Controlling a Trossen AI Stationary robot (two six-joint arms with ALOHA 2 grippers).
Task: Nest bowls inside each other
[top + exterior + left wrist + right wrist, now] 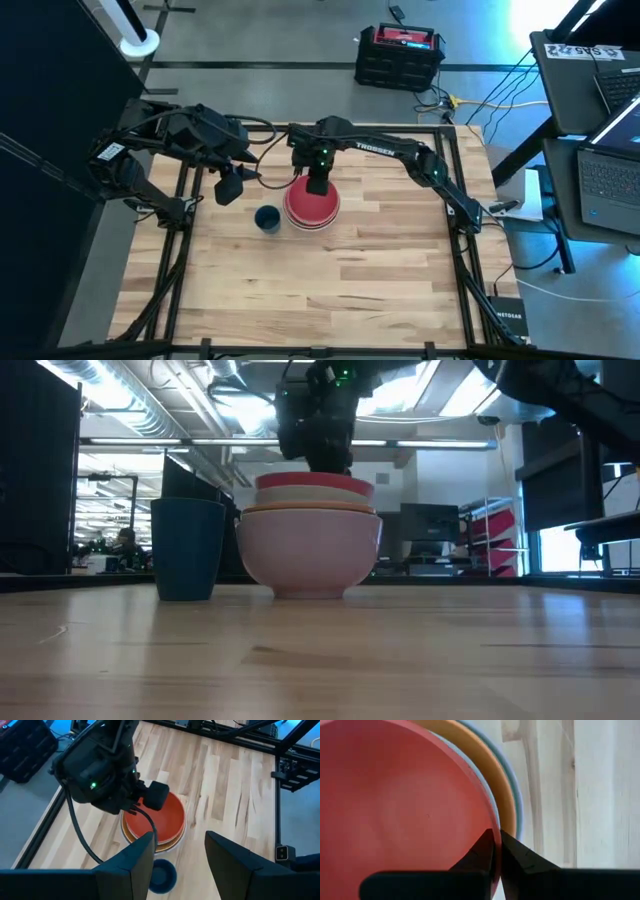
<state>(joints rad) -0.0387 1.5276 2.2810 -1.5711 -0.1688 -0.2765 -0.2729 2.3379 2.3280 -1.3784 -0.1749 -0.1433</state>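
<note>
At frame centre, the right gripper [496, 851] pinches the rim of the light, stiff, probably slippery red bowl [311, 203] topping the stack, while the left gripper [176, 857] waits parted nearby.

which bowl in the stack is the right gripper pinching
The red bowl, the top one in the stack. The right gripper is shut on its rim, while the orange bowl and the others nested beneath it are untouched.

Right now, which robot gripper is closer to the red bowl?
The right gripper: it is directly over the red bowl, fingers pinched shut on its rim. The left gripper hangs open off to the side, beyond the blue cup.
</note>
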